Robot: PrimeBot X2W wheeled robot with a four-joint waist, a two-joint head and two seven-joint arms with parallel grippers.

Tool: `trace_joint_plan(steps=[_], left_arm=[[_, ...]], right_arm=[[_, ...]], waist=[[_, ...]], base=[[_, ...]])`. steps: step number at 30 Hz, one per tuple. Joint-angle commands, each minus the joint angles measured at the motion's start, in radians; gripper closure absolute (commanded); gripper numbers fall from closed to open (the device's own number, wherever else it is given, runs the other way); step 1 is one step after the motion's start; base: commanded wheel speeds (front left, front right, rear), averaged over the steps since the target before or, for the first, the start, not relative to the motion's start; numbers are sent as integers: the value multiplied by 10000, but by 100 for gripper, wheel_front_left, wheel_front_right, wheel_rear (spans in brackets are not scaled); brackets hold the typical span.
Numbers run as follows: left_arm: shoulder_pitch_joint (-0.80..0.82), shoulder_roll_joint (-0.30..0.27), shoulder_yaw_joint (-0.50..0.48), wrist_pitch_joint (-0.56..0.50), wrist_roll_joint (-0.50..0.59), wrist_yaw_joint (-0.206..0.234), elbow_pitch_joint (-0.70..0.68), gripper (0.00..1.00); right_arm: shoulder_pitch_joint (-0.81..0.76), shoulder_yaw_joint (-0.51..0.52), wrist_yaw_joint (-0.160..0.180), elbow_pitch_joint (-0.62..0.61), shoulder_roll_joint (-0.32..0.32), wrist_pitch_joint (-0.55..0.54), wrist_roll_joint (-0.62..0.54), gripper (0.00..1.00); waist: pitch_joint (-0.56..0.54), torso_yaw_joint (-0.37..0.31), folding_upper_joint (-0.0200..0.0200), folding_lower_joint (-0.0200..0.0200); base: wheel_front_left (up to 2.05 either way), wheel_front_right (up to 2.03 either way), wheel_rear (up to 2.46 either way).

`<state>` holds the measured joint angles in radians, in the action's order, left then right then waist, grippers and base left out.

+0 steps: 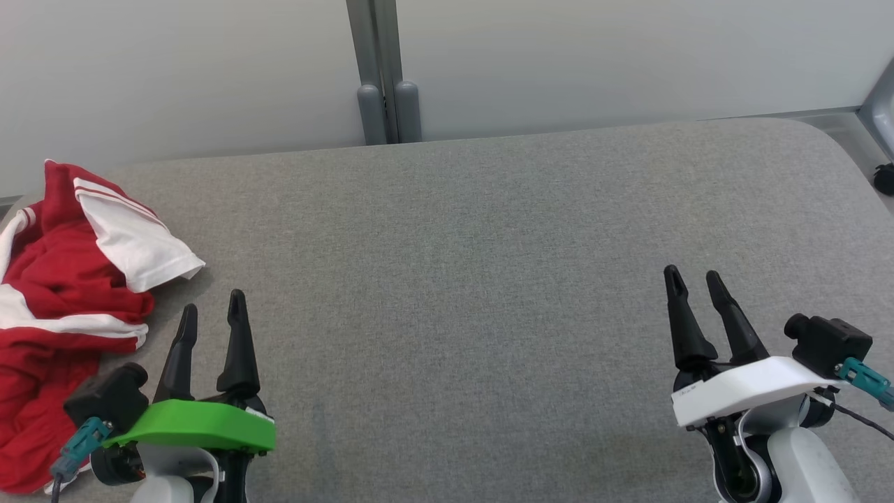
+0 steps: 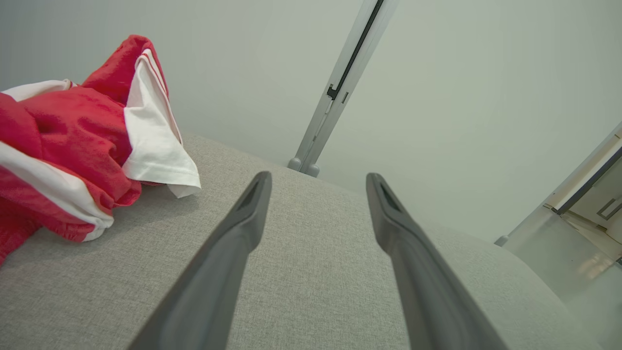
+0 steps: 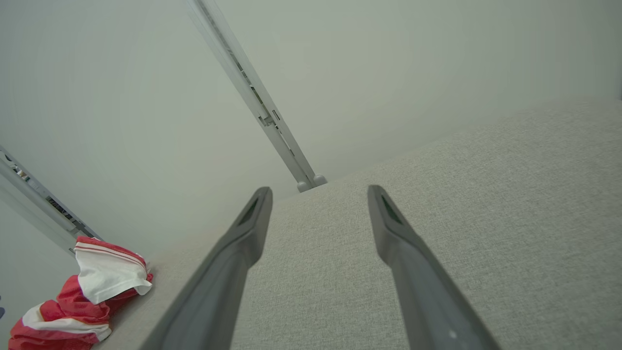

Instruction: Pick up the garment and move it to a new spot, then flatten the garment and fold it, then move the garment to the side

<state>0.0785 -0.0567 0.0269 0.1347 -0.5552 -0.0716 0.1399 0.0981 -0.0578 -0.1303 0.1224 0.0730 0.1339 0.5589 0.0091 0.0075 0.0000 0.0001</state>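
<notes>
A crumpled red garment (image 1: 63,293) with white panels and stripes lies heaped at the left edge of the grey padded table (image 1: 489,230). In the left wrist view the garment (image 2: 73,136) sits to the upper left; in the right wrist view the garment (image 3: 92,296) is far off at the lower left. My left gripper (image 1: 213,307) hovers just right of the heap, open, nothing between its fingers. My right gripper (image 1: 693,278) stands open at the table's right side, far from the cloth. From each wrist camera, the left gripper (image 2: 318,179) and the right gripper (image 3: 319,193) point over bare fabric.
A pale wall with a grey vertical post (image 1: 380,70) runs behind the table. The table's far right corner is rounded, with floor and a dark caster (image 1: 883,178) beyond it. Bare grey surface spans the middle between both grippers.
</notes>
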Motion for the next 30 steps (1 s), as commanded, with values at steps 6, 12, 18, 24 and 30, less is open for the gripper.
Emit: trace_joint_plan(steps=[6,12,18,24,30], left_arm=[[137,-96,12,227,696,-88,2,0],[145,-65,30,374,1281,-135,35,0],[135,-33,16,522,1828,-153,4,0],[106,-12,-21,647,2399,-183,-28,0],[79,9,-77,784,2882,-212,-52,0]], right_arm=[[192,-189,-3,-16,94,236,-741,0],[158,-301,-4,39,142,387,-1287,0],[180,-339,-4,17,116,526,-1715,0],[197,-321,-5,66,110,655,-2152,0],[258,-392,-5,90,98,795,-2625,0]], waist=[[-18,-13,0,0],[-31,2,0,0],[-34,3,0,0],[-30,-1,0,0],[-40,-35,0,0]], base=[[0,0,0],[0,0,0],[0,0,0],[0,0,0],[0,0,0]])
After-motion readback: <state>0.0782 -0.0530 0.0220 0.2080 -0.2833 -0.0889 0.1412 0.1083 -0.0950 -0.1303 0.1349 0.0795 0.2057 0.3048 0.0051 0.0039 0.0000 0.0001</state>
